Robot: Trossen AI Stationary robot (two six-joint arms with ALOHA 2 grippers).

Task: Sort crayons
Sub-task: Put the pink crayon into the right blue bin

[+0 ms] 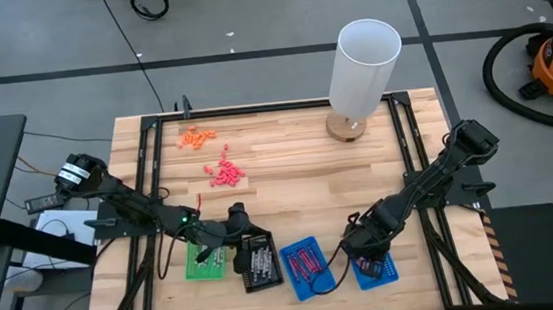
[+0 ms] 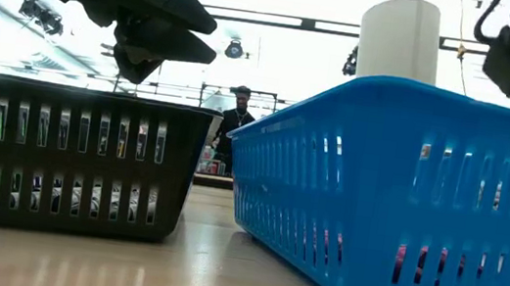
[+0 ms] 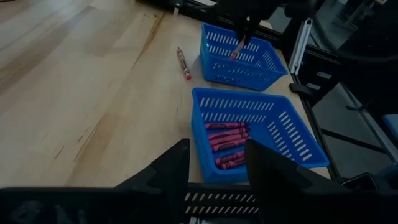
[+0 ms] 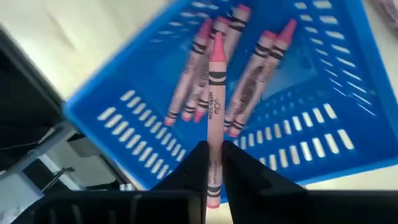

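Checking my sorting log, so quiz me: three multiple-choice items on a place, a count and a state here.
1. The right end effector is
A. over the green tray
B. over a blue tray
C. beside the white cylinder

2. Blue trays on the table:
A. one
B. two
C. four

3. The left end effector is
A. open, empty
B. shut on a crayon
C. shut on a tray rim

Answers:
1 B: the right end effector holds a pink crayon above the outer blue tray.
2 B: the high view shows that tray and an inner blue tray beside it.
3 A: the left end effector has its fingers apart with nothing between them.
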